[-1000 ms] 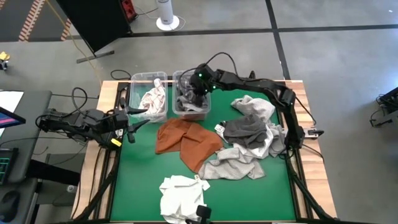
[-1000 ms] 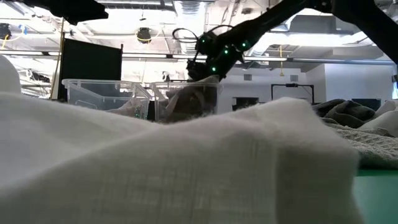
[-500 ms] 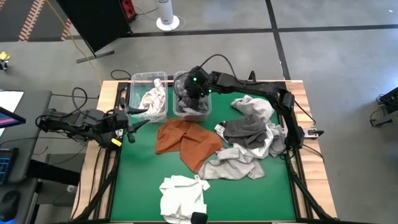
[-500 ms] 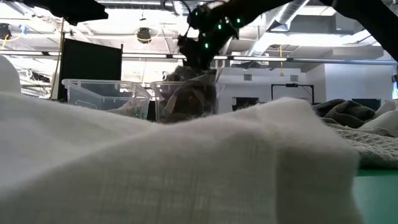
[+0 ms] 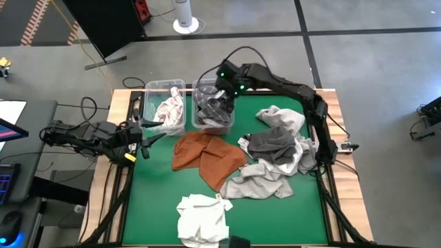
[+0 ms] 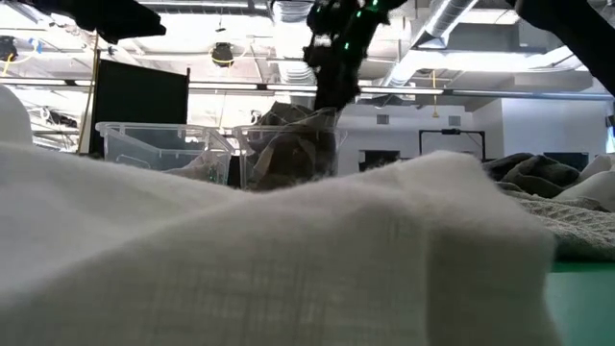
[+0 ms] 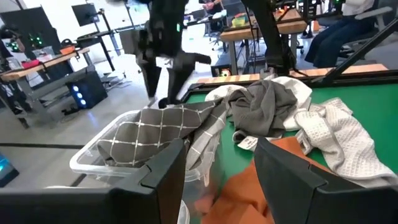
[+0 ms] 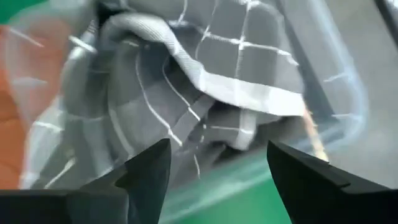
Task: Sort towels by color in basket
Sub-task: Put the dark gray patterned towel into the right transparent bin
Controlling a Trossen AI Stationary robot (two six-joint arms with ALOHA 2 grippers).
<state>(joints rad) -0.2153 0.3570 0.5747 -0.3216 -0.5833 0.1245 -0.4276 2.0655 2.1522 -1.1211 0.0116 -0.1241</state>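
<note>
The right gripper [image 5: 222,95] hangs above the right-hand clear bin [image 5: 198,122] at the far side of the green surface [image 5: 145,207], its jaws spread apart and holding nothing. Directly beneath it, the grey towel with the white grid [image 5: 212,110] sits piled in that bin, one fold draped over the rim; the left wrist view shows this towel [image 7: 146,134] heaped above the bin's edge with the right arm's two fingers [image 7: 163,74] open just over it. In the right wrist view the same grid cloth [image 8: 205,81] fills the space beyond the parted jaws.

The neighbouring bin [image 5: 150,88] to the left holds a white towel with thin red checks [image 5: 169,110]. The left gripper [image 5: 141,135] waits at the left edge of the surface, near that bin, jaws apart and empty.

Out on the surface, the rust-orange towel [image 5: 207,155] lies spread just in front of the two bins. To its right is a heap: a dark grey towel [image 5: 272,145] on top, with light grey cloth [image 5: 258,180] around it and another light piece [image 5: 282,117] behind. A white towel [image 5: 201,217] lies crumpled at the near edge, filling most of the low view [image 6: 240,259].
</note>
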